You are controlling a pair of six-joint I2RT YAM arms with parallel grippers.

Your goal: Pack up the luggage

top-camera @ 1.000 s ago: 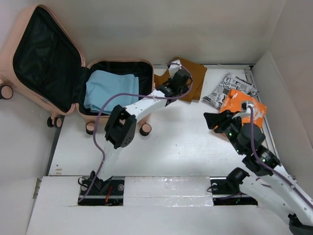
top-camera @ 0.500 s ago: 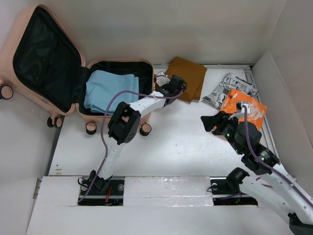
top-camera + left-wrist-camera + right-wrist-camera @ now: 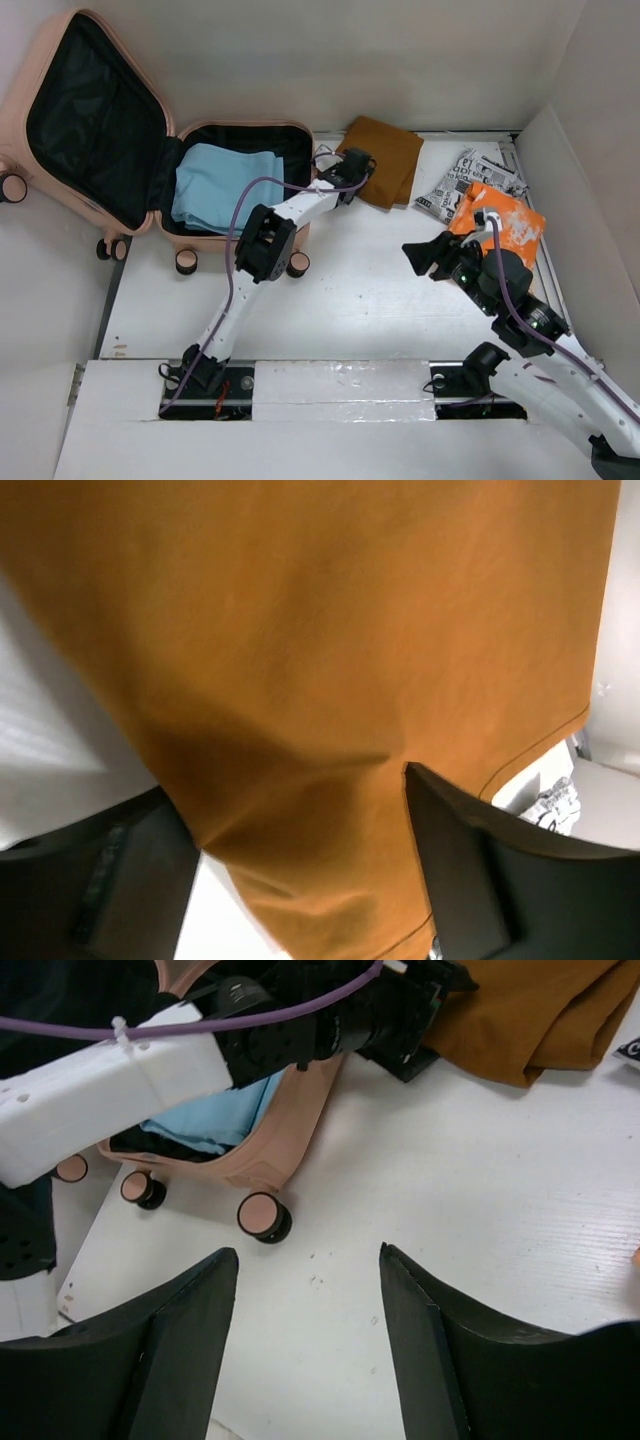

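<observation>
The luggage (image 3: 200, 240) lies open at the far left, pale pink with a black lining, and a folded light blue cloth (image 3: 220, 185) rests in its base. A brown cloth (image 3: 392, 158) lies flat on the table just right of it. My left gripper (image 3: 352, 168) is at the cloth's left edge. In the left wrist view the left gripper (image 3: 290, 785) is open, its fingers (image 3: 480, 880) straddling a bunched fold of brown cloth (image 3: 330, 630). My right gripper (image 3: 420, 255) hangs open over bare table, empty. The right gripper (image 3: 308, 1250) faces the luggage (image 3: 290, 1110) and its wheel (image 3: 262, 1215).
An orange packet (image 3: 500, 222) and a black-and-white printed packet (image 3: 468, 180) lie at the right, close to the side wall (image 3: 590, 180). The left arm (image 3: 120, 1070) reaches across the luggage's front right corner. Bare white table lies between the two grippers.
The left gripper let go of the brown cloth it held raised; the cloth now lies flat, and the jaws stand apart over its edge. The right gripper moved left and opened wider.
</observation>
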